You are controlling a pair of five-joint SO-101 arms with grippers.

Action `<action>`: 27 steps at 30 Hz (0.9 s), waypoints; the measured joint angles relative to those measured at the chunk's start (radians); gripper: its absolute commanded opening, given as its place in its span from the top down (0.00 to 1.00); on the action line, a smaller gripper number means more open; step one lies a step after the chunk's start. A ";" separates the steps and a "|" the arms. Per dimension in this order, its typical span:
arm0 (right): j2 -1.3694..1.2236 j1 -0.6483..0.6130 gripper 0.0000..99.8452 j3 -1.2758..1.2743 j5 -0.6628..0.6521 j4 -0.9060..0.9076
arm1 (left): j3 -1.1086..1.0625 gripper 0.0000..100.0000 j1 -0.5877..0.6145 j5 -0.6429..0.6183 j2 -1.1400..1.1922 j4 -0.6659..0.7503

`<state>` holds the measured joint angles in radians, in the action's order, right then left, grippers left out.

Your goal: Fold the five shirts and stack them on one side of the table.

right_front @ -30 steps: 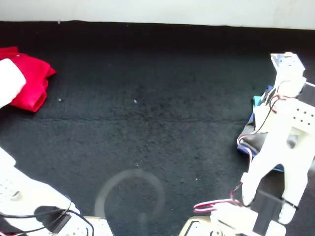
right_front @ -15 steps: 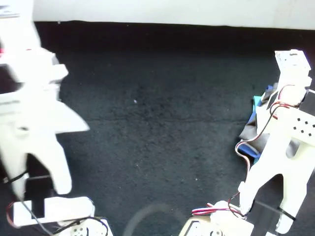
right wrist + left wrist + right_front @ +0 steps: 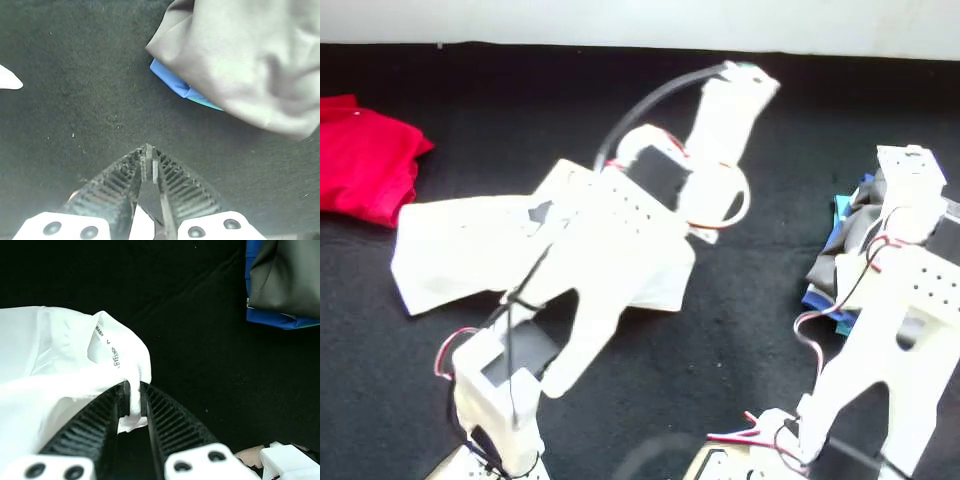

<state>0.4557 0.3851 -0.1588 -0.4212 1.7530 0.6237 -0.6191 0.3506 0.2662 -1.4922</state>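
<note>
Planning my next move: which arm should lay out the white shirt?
Left, probably: the left hand is shut on the white shirt; the right hand is shut, empty, beside the grey and blue stack.

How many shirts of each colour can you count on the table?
Red shirt: 1
White shirt: 1
Grey shirt: 1
Blue shirt: 1
Teal shirt: 1 (only an edge shows)
Total: 5

The left arm [image 3: 620, 240] covers much of the white shirt [image 3: 450, 255]; an edge crops the red shirt [image 3: 365, 165].
</note>
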 measured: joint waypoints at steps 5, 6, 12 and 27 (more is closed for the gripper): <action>0.051 -0.003 0.99 -0.005 0.000 0.000 | 0.091 0.89 0.028 -0.002 -0.006 -0.101; 0.052 -0.011 0.99 -0.005 0.000 0.000 | 0.110 0.88 0.048 -0.002 -0.011 -0.137; 0.060 -0.129 0.99 -0.084 0.000 0.000 | 0.187 0.84 0.276 -0.044 -0.135 -0.265; 0.061 -0.624 0.99 -0.336 0.077 -0.017 | 0.071 0.85 1.042 0.002 -0.362 -0.270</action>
<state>0.5171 -0.2394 -0.4948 -0.3445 1.7361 0.6943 0.4227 0.3521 -0.0959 -1.7622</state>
